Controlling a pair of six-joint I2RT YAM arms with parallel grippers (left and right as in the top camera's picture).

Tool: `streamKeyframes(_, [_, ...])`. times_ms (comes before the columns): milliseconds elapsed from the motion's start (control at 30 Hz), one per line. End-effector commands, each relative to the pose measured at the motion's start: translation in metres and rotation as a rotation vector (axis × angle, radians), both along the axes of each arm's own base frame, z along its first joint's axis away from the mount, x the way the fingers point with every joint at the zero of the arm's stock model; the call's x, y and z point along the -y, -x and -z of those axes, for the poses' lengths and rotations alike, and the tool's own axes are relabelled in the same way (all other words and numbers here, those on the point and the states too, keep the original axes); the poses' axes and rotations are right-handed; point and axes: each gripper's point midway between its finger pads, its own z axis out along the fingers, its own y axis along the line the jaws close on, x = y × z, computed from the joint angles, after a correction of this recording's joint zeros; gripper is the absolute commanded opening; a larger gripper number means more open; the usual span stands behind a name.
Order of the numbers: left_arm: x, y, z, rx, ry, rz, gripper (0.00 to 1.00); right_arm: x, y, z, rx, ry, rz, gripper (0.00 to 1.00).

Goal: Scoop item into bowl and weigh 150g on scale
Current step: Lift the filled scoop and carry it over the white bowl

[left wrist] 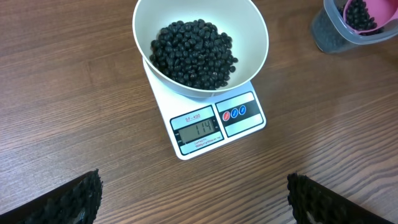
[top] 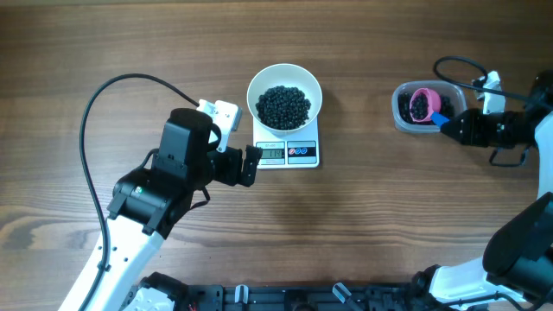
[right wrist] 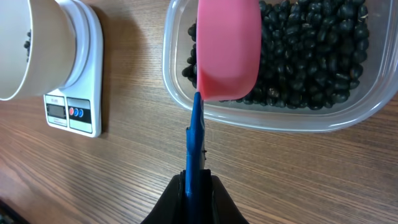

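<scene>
A white bowl (top: 284,101) (left wrist: 200,46) (right wrist: 28,50) holding a heap of black beans (top: 284,105) (left wrist: 194,52) stands on the white scale (top: 289,153) (left wrist: 211,121) (right wrist: 78,93), whose display reads 114. My left gripper (top: 252,165) (left wrist: 193,199) hovers open just left of the scale, nothing between its fingers. My right gripper (top: 449,127) (right wrist: 197,186) is shut on the blue handle of a pink scoop (top: 423,105) (right wrist: 227,50) (left wrist: 360,14). The scoop's cup sits in the clear tub (top: 425,109) (right wrist: 280,118) (left wrist: 339,34) among more black beans (right wrist: 311,56).
Wooden tabletop (top: 363,216) all round. A black cable (top: 99,95) loops at the left, another cable (top: 454,65) runs behind the tub. The right arm's base (top: 518,250) stands at the lower right.
</scene>
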Motion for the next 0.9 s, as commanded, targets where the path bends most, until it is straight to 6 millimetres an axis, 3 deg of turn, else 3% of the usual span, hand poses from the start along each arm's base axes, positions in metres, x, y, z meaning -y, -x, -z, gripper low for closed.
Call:
streamKeyframes(0, [0.000, -0.001, -0.001, 0.003, -0.003, -0.008, 1.00, -0.009, -0.003, -0.002, 0.019, -0.082, -0.002, 0.04])
streamKeyframes(133, [0.000, -0.001, -0.001, 0.003, -0.003, -0.008, 1.00, -0.009, -0.002, -0.005, 0.023, -0.107, 0.011, 0.04])
streamKeyframes(400, [0.000, -0.001, -0.001, 0.003, -0.003, -0.008, 1.00, 0.013, 0.003, -0.024, 0.080, -0.262, 0.129, 0.04])
streamKeyframes(667, [0.000, -0.001, -0.001, 0.003, -0.003, -0.008, 1.00, -0.003, -0.004, -0.052, 0.167, -0.441, 0.123, 0.04])
streamKeyframes(800, [0.000, -0.001, -0.001, 0.003, -0.003, -0.008, 1.00, -0.021, -0.011, -0.088, 0.236, -0.669, 0.131, 0.04])
streamKeyframes(867, [0.000, -0.001, -0.001, 0.003, -0.003, -0.008, 1.00, -0.032, -0.013, -0.093, 0.216, -0.712, 0.119, 0.04])
